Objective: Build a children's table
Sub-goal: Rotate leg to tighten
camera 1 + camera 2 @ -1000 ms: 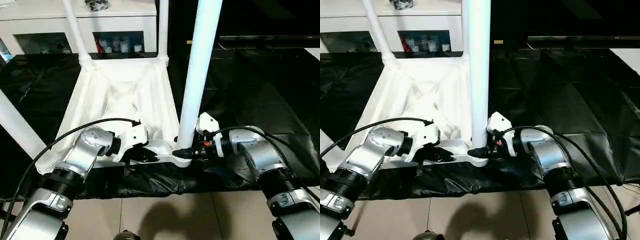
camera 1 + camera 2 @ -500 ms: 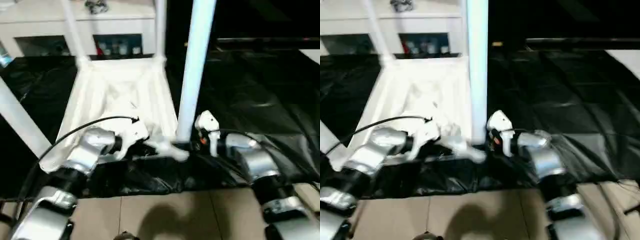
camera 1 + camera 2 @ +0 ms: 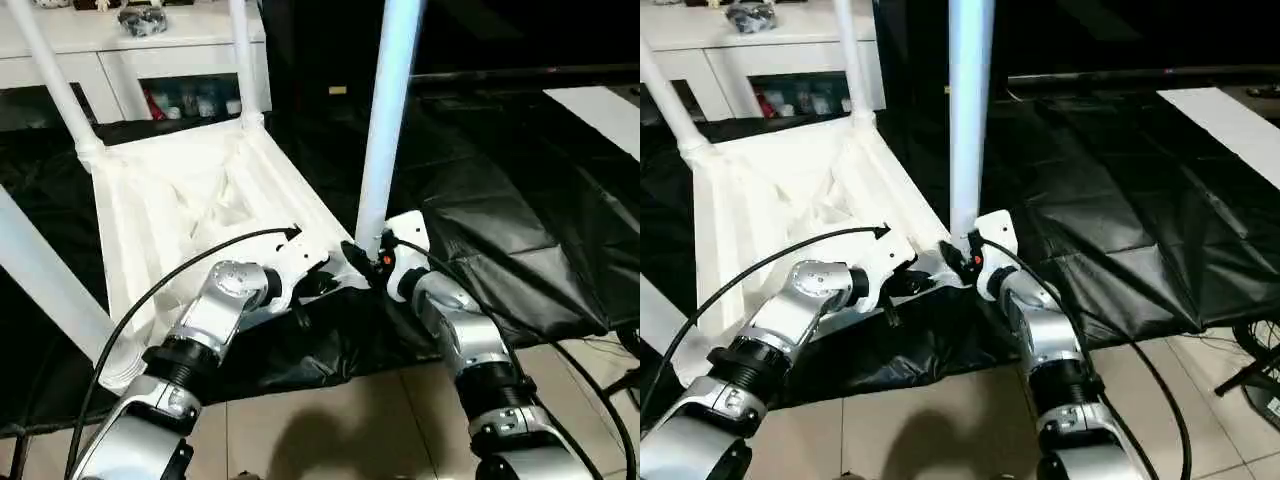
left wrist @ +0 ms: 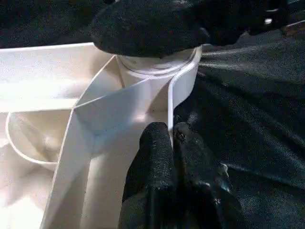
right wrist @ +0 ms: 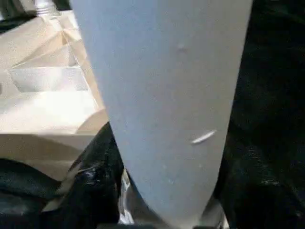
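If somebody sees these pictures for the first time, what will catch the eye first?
The upturned white tabletop on black sheeting, with four legs rising from its corners. The near-right leg stands tall mid-picture, and the right pincer sits around its base. The left pincer is shut on the tabletop's thin rim beside that socket.
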